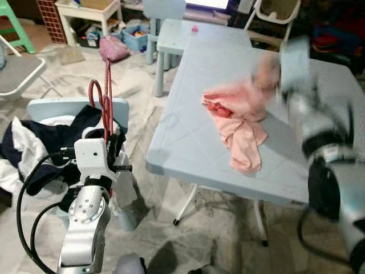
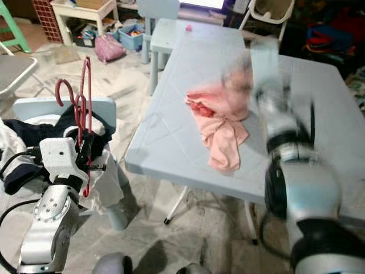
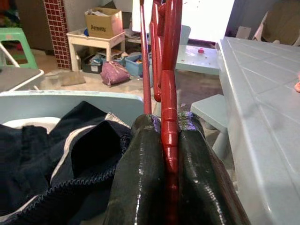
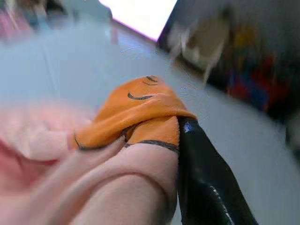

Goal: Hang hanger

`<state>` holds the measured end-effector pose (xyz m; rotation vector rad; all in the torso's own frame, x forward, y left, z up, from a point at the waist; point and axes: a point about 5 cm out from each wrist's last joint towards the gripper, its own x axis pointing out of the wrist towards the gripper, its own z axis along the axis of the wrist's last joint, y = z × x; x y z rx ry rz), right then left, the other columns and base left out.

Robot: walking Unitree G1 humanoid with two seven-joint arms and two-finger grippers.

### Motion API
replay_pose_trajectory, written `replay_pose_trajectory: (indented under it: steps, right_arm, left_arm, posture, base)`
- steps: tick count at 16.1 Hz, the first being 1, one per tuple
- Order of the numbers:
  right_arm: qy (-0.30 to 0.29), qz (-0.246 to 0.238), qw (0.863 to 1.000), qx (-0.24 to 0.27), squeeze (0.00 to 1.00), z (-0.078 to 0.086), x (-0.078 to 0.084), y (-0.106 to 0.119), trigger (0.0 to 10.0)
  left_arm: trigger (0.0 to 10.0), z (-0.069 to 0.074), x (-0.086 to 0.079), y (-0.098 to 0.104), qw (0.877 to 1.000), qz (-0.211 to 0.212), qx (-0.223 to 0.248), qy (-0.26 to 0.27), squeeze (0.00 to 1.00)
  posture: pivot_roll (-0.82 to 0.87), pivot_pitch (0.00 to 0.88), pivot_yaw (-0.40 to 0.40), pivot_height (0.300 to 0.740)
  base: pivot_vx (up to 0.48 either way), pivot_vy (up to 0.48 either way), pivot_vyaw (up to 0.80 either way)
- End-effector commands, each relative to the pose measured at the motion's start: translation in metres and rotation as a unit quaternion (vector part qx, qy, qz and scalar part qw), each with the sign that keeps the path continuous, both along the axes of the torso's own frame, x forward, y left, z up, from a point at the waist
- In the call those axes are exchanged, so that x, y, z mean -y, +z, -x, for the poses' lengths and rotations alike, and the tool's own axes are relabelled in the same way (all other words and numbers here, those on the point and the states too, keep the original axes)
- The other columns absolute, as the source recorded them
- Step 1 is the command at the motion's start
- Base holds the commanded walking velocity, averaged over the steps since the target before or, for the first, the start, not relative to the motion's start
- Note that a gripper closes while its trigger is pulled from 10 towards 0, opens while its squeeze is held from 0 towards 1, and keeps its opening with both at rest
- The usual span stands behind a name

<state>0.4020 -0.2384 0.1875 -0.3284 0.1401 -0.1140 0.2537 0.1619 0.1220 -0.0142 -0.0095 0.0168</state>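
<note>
left gripper (image 3: 169,154) clamped on red hanger (image 1: 106,100), held upright at left, near chair (image 1: 68,108). right gripper (image 4: 154,136) pinching pink cloth (image 1: 239,123) above table (image 1: 188,131), blurred. risk: cloth slips from pinch during fast lift; hanger twists in grip.

A lived-in home playroom: a pale blue plastic table (image 1: 228,154) with a small matching stool (image 1: 171,43) at its far corner, a cluttered white shelf unit (image 1: 85,14), a toy bin (image 1: 134,37) and a pink bag (image 1: 113,48) on the floor.
</note>
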Motion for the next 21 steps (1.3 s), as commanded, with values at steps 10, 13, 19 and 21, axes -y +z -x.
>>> replay_pose_trajectory:
  steps: [10,13,19,21]
  right_arm:
    - [0.221,0.113,0.948,-0.198,1.0,0.062,0.016,-0.098,10.0]
    - [0.323,0.1,0.925,-0.173,1.0,0.059,0.002,-0.073,10.0]
    - [0.101,-0.104,0.987,0.072,1.0,0.033,0.005,-0.021,10.0]
    - [0.016,-0.219,0.973,0.076,1.0,0.033,0.015,-0.029,10.0]
  left_arm:
    - [10.0,-0.007,0.022,-0.002,0.995,-0.011,-0.019,-0.098,0.0]
    - [10.0,-0.008,0.023,-0.004,0.993,-0.017,-0.022,-0.11,0.0]
    - [10.0,-0.004,0.029,-0.01,0.993,-0.006,-0.029,-0.114,0.0]
    - [10.0,-0.006,0.028,-0.01,0.993,-0.005,-0.031,-0.116,0.0]
  posture:
    - [0.05,0.0,0.003,0.74]
    - [0.04,0.0,0.012,0.74]
    - [0.04,0.0,0.001,0.74]
    - [0.04,0.0,0.0,0.74]
  base:
    - [0.0,0.0,0.0]
    - [0.0,0.0,0.0]
    - [0.0,0.0,0.0]
    - [0.0,0.0,0.0]
